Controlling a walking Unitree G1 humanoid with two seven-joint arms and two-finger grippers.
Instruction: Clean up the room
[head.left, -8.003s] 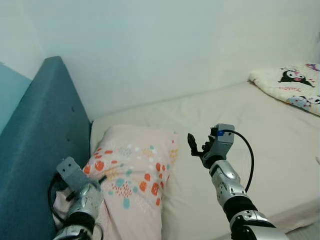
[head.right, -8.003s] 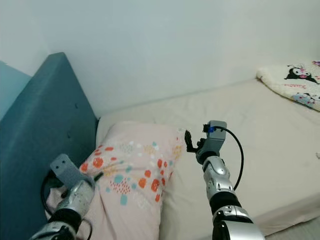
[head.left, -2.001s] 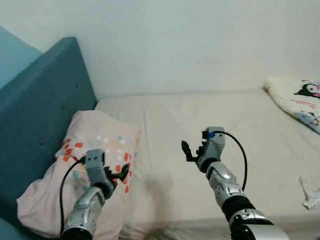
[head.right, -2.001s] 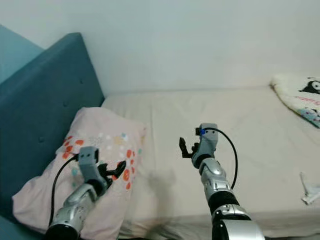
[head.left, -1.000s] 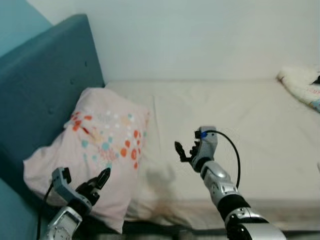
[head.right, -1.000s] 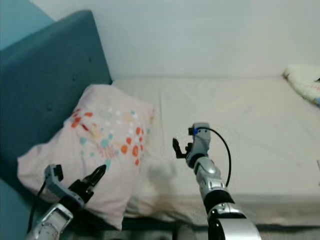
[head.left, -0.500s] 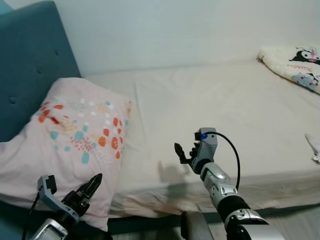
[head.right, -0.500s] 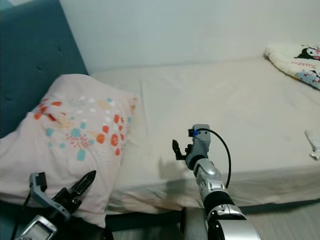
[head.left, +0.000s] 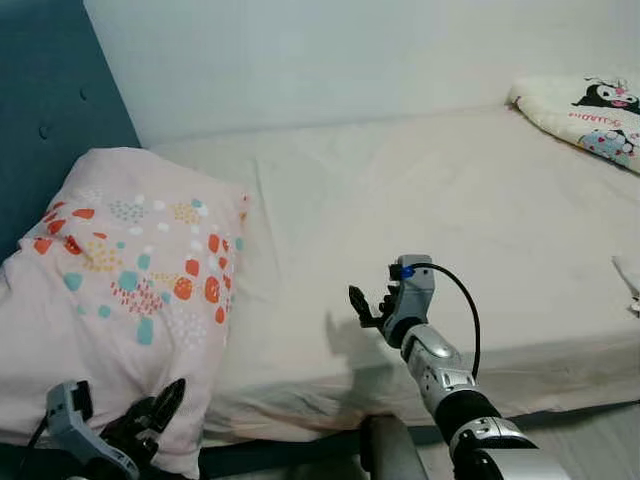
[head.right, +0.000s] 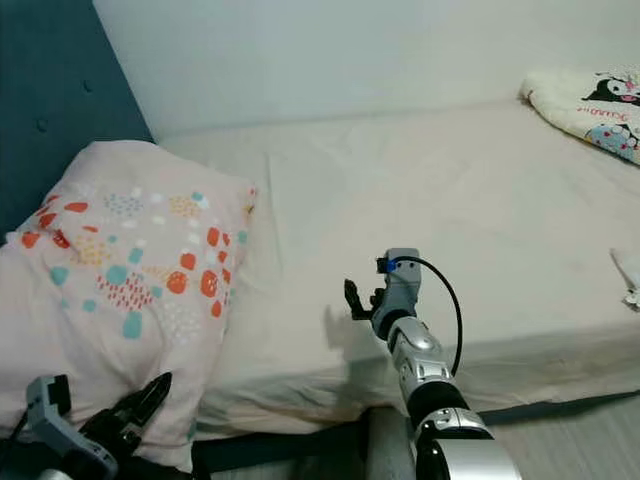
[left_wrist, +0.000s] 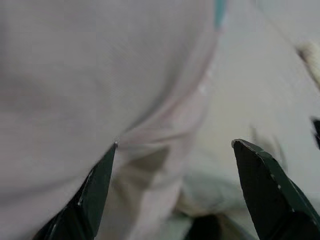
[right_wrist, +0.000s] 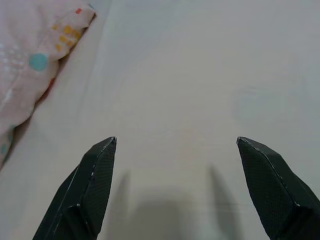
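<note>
The soft pink pillow with orange and teal dots (head.left: 120, 300) leans propped against the dark teal padded headboard (head.left: 50, 110), left gripper (head.left: 150, 418) spread empty just below it, apparently clear, right gripper (head.left: 368, 305) spread, hovering well beside.

The pink dotted pillow (head.left: 120, 300) runs off the left edge of the head views, and its lower corner is covered by the left tool (head.left: 150, 415), whose arm is cut off at the bottom edge. The patterned blanket (head.left: 585, 110) at the far right of the bed (head.left: 450, 200) is cropped, as is a small white scrap (head.left: 630, 280) too cut off to identify. The left wrist view is blurred, the pillow (left_wrist: 85, 75) showing as a soft pale mass.
</note>
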